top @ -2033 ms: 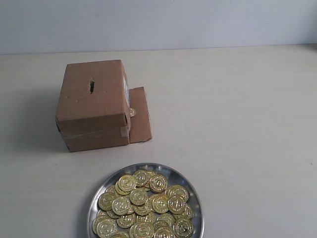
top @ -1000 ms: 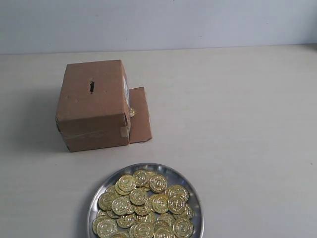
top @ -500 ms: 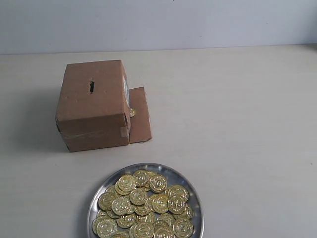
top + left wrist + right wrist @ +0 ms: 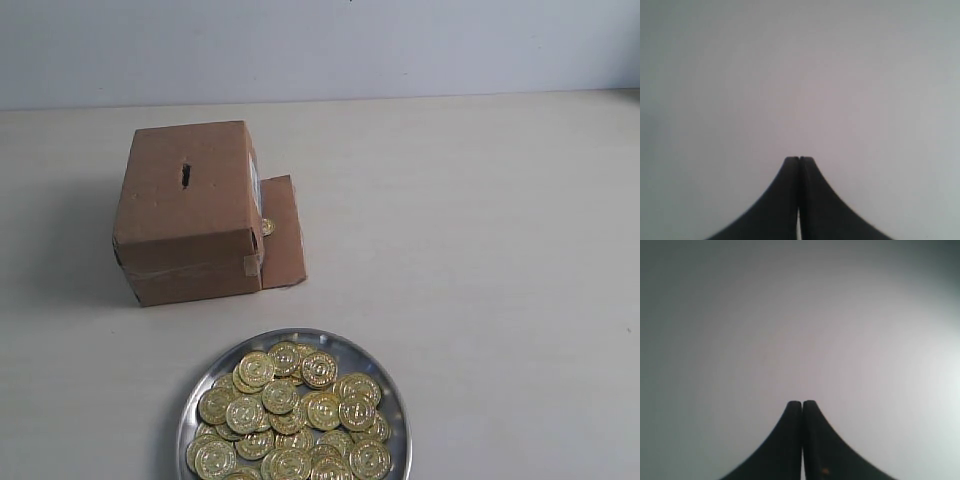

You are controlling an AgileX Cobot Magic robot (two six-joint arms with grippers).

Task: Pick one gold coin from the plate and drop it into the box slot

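Observation:
The round silver plate (image 4: 386, 388) sits at the near edge of the table, heaped with several gold coins (image 4: 290, 410). Behind it to the left stands the brown cardboard box (image 4: 190, 210), its short dark slot (image 4: 186, 175) cut in the top face. One stray gold coin (image 4: 267, 227) lies against the box's right side on the loose flap (image 4: 283, 235). Neither gripper shows in the exterior view. The left gripper (image 4: 799, 159) is shut with nothing in it, facing a blank pale surface. The right gripper (image 4: 802, 403) is likewise shut and empty.
A pale beige table (image 4: 470, 250) spreads to the right of the box and plate, meeting a light wall (image 4: 320, 45) at the back. A white label edge (image 4: 256, 185) runs down the box's right side.

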